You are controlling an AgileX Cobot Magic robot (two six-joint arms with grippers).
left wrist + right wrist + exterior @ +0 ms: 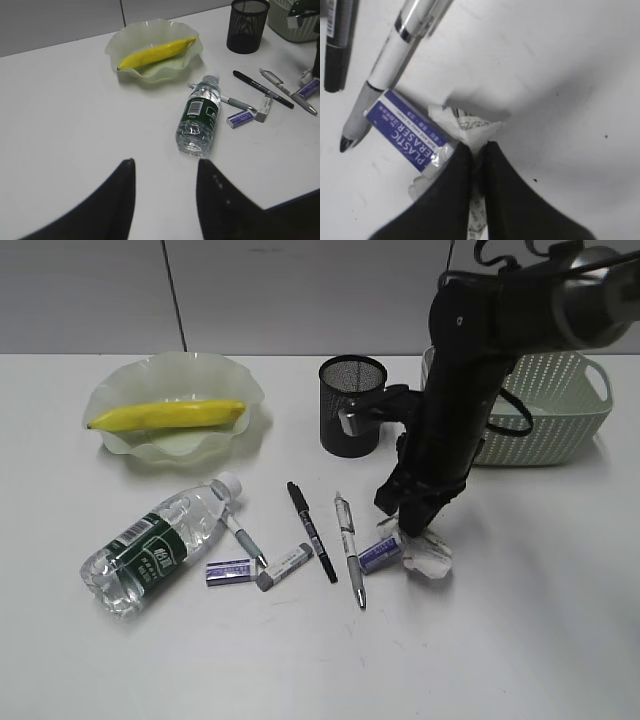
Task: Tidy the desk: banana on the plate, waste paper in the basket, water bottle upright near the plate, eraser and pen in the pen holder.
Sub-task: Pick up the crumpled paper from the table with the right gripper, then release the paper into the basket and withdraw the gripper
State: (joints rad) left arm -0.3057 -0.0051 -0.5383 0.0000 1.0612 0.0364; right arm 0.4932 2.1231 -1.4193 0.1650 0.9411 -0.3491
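While the left end effector [165,200] gapes empty, the right end effector [479,165] pinches the waste paper [470,107].

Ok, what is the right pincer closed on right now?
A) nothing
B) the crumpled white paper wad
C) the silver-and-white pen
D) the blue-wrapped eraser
B: in the right wrist view the right pincer pinches a flap of the crumpled white paper wad; the blue-wrapped eraser lies beside it.

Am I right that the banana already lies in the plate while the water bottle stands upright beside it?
Not quite. The banana does lie in the plate, but the water bottle lies on its side on the desk, as the exterior and left wrist views show.
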